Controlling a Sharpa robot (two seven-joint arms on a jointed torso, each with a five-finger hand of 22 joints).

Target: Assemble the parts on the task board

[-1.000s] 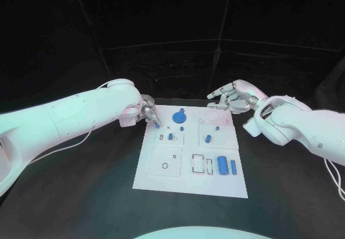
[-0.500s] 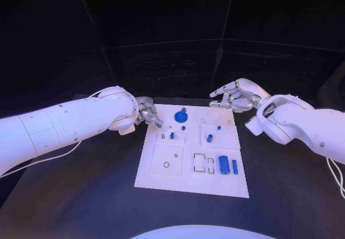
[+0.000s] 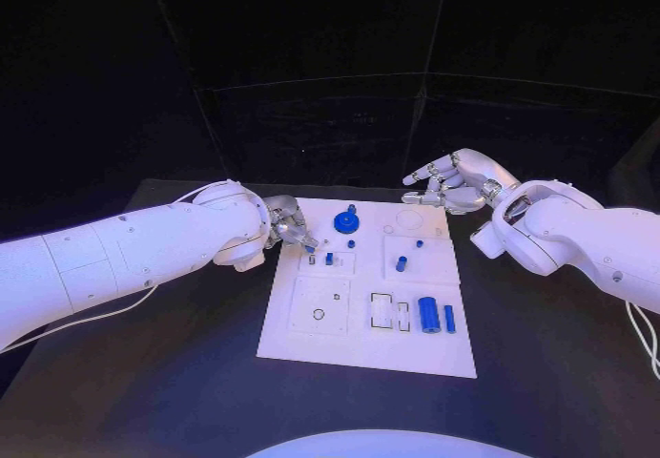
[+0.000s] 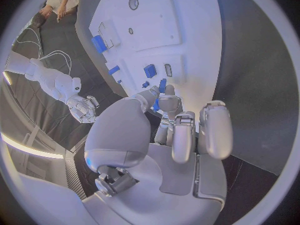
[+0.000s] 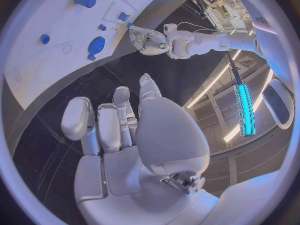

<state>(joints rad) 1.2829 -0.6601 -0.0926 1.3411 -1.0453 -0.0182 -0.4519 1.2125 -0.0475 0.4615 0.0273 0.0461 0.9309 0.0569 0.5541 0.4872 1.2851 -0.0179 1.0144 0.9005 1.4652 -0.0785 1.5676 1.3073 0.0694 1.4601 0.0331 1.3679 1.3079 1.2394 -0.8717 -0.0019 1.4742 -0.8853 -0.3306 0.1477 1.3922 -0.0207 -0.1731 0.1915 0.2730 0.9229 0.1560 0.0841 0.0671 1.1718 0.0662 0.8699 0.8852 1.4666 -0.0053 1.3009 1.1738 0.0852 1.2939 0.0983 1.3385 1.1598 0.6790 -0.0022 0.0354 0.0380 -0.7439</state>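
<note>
The task board (image 3: 330,334) lies in the middle of the surface (image 3: 137,382). The left hand (image 3: 289,221) sits at the board's far left corner, holding a small part (image 3: 310,250). The right hand (image 3: 447,186) hangs beyond its far right corner.

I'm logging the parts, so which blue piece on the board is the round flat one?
The blue disc at the board's far edge; the other blue parts are small pegs or bars.
</note>
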